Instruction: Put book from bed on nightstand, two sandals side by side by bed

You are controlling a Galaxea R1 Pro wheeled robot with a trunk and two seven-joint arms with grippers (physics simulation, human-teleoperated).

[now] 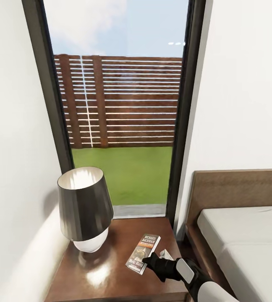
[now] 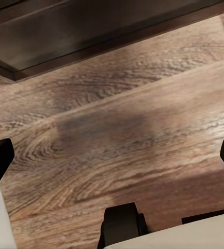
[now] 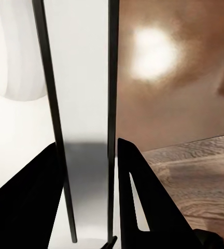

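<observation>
The right gripper (image 1: 153, 261) pinches what looks like the book's (image 1: 143, 253) near edge, long axis pointing toward the window (image 1: 123, 126).

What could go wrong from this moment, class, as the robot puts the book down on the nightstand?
1. The book is gripped by the right tool by one edge, close to the nightstand's front right corner; released there, it might slip off.
2. The lamp stands close beside the book, so a wide swing of the arm could knock it.
3. The bed frame sits right beside the arm and could be bumped on pulling back.
</observation>
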